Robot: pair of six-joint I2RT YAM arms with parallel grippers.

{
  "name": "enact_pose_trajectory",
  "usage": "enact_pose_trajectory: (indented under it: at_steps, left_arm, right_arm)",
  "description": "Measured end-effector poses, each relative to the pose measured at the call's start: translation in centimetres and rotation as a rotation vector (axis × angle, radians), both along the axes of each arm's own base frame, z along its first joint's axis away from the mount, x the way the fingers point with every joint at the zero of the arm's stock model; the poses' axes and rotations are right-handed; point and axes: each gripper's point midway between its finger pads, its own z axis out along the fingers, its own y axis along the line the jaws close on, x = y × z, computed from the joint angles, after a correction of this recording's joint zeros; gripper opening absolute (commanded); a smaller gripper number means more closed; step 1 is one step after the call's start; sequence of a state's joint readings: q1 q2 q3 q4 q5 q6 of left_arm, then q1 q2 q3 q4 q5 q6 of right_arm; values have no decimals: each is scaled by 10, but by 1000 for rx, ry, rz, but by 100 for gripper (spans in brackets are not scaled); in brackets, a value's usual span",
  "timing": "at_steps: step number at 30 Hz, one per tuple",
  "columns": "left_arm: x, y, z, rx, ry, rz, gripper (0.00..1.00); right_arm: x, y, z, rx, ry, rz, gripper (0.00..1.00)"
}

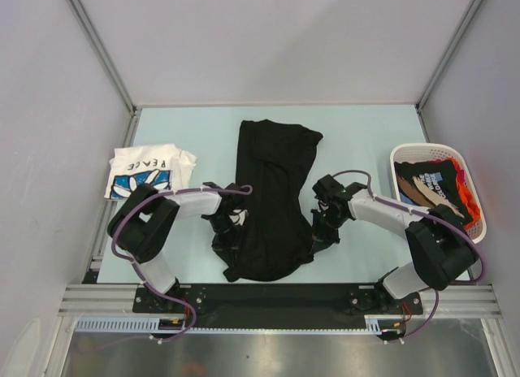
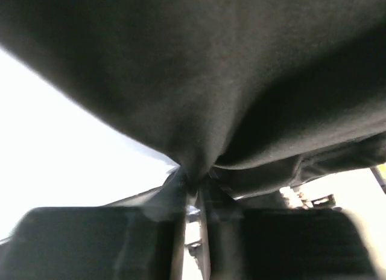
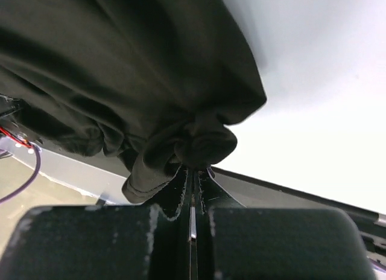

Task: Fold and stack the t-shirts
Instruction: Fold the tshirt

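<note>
Black t-shirt (image 1: 272, 198) lies mid-table, long axis running far to near, bunched and wrinkled, its near part wider and rumpled. Left gripper (image 1: 227, 227) is at the shirt's left edge near the bottom; right gripper (image 1: 323, 223) is at the right edge at about the same height, so the shirt sits between the two. In the left wrist view the left gripper (image 2: 194, 195) has its fingers clenched together with a peak of black cloth (image 2: 211, 81) pinched between the tips, fabric draping up and out from the pinch. In the right wrist view the right gripper (image 3: 193, 174) is likewise clamped, a balled wad of the black shirt's edge (image 3: 199, 141) caught at the fingertips, with folds hanging to the left. White t-shirt (image 1: 149, 171) with blue flower print and dark lettering lies folded at the left side of the table (image 1: 366, 141), well apart from the black one, just beyond the left arm's elbow. White slotted basket (image 1: 406, 153) sits at the right edge of the table, holding a dark printed shirt (image 1: 431, 186) and an orange one (image 1: 465, 200) crumpled against its right wall. Can't tell how many shirts are in the basket.
</note>
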State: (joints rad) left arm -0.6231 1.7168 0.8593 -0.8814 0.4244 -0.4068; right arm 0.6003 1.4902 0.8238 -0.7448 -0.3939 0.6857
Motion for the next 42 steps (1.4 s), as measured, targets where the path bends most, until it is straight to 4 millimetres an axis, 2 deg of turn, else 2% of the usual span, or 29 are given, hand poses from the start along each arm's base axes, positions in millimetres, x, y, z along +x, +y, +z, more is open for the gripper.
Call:
enact_pose_trajectory:
  at_steps: [1,5,11,14,17,20,23,35,42]
  left_arm:
    - [0,1,0,1,-3,-6,99]
    - [-7,0,10,4,43,8,100]
    - [-7,5,10,32,36,-1,100]
    - [0,9,15,55,-14,-10,100]
    - [21,4,33,48,-107,-14,100]
    - [48,-7,58,17,-225,-12,100]
    - [64,-14,71,1,-287,-8,99]
    - [62,-8,61,50,-248,-14,100]
    - [63,-6,59,56,-242,-2,100]
  right_arm:
    - [-1,-1,2,-4,-4,6,0]
    - [-8,-8,4,-32,9,19,0]
    - [-15,-15,4,-57,30,34,0]
    - [-16,-16,6,-56,27,35,0]
    - [-15,-13,16,-27,-1,36,0]
    - [-9,-2,33,41,-42,43,0]
    - [-5,11,43,103,-59,68,0]
    - [-32,62,35,197,12,299,0]
    - [-33,94,49,256,-13,407,0]
